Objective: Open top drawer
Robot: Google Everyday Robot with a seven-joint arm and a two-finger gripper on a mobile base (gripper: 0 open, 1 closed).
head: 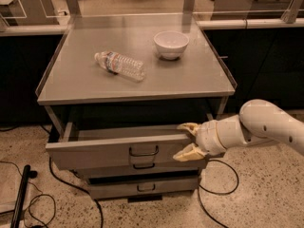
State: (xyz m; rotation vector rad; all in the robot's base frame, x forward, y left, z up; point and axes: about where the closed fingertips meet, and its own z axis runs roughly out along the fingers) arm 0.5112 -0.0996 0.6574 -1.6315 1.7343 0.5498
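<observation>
The top drawer [109,148] is seen partly pulled out at lower centre of the frame, beneath the worktop [190,80]. The gripper [184,141] is placed at the right end of the drawer front, well right of the handle [144,151], with the fingers [186,153] spread apart and nothing clamped. If pulled so far off centre, the drawer could be skewed and jammed, or the hold lost. The bottle [119,65] might be rolled by a jolt.

Grey top drawer [95,152] ajar, pincer [178,142] at right
</observation>
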